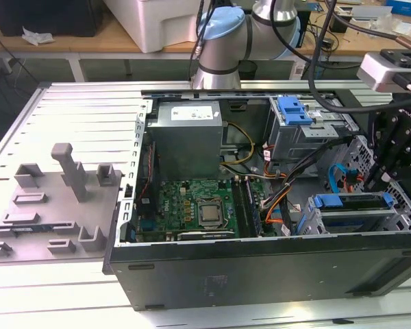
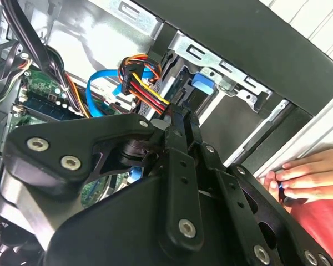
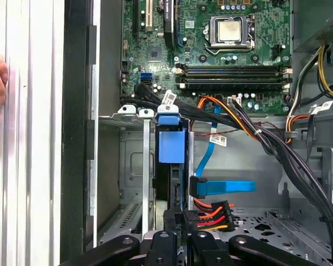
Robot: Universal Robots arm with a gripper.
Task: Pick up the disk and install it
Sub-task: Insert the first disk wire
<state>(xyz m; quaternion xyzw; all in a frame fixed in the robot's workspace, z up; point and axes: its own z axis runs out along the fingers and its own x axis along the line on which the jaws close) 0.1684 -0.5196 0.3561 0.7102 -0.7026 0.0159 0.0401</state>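
Observation:
The disk (image 1: 342,201), with its blue carrier frame, sits in the grey drive cage (image 1: 308,223) at the open computer case's corner on the exterior view's right. In the first wrist view the disk (image 3: 171,147) stands edge-on in the cage slot (image 3: 130,166), blue frame end toward the motherboard. My black gripper (image 3: 175,219) is right behind the disk's near end with its fingers drawn together. The second wrist view shows the fingers (image 2: 180,116) meeting just short of the blue frame (image 2: 202,86). I cannot tell if they pinch any part of it.
A blue flat cable (image 3: 227,187) and a red-yellow-black power plug (image 3: 211,216) hang beside the gripper. The motherboard (image 3: 238,61) lies beyond. A person's hand (image 2: 305,172) is over the table beside the case. A power-supply box (image 1: 188,137) and a blue-latched cage (image 1: 294,110) stand behind.

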